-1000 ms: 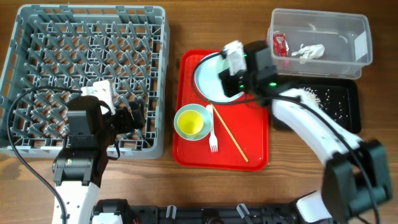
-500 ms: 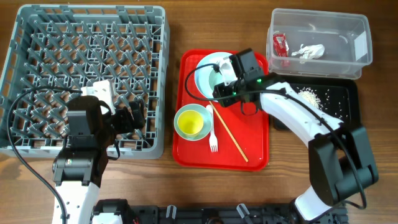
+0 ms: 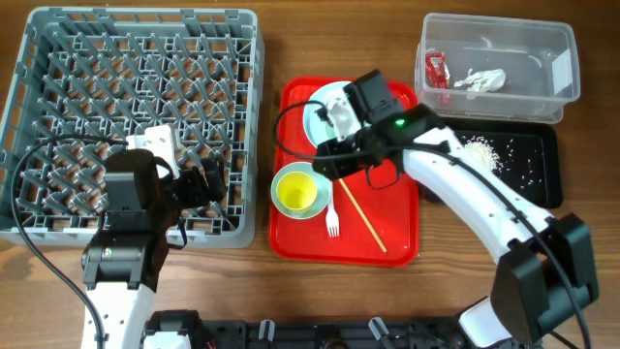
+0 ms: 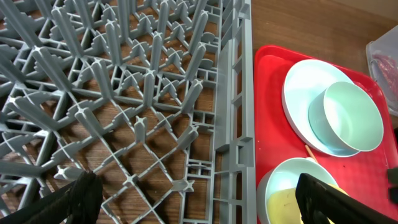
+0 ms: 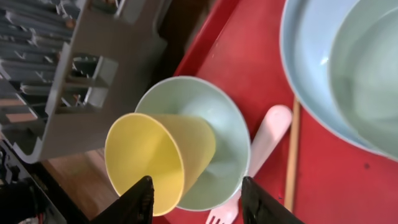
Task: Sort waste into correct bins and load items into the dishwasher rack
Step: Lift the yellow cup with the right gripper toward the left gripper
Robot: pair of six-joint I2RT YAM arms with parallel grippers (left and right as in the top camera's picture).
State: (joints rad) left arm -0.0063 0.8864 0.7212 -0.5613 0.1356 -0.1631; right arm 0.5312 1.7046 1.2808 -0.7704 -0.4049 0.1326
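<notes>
Over the last second the right arm has swung from the round white plate [image 3: 312,118] toward the near left part of the red tray [image 3: 397,237], and its fingers have parted. The left arm has not moved.

The right gripper [image 5: 198,190] now hangs over the yellow cup, jaws apart and grasping nothing. The left gripper [image 4: 202,202] is spread fully wide and empty, low over the right-hand edge of the dishwasher rack [image 3: 145,15].

Counted, on the wooden table [image 3: 271,53]:
- One grey-blue rack of pegs, at the left, with no dishes in it.
- One red tray in the middle, holding all the dishes.
- One white plate at the tray's far end.
- Two pale green bowls: one bowl [image 4: 348,118] sits on the plate, the second bowl [image 3: 280,176] stands nearer, at the tray's left.
- One yellow cup [image 3: 297,192], lying tilted inside that second bowl.
- One white plastic fork [image 3: 331,218] just right of the second bowl, tines toward the near edge.
- One thin wooden stick [image 3: 363,218], lying on a slant just beside the fork.
- One clear plastic tub [image 3: 567,92] at the far right, with one red wrapper [image 3: 436,70] and one crumpled white napkin [image 3: 481,78] inside.
- One black tray [image 3: 542,184] just in front of the tub, with one patch of rice scraps [image 3: 484,150] and loose grains.

A white patch on the tub's right wall may be a label; it is too small to read, as are the wrapper's pale markings.
</notes>
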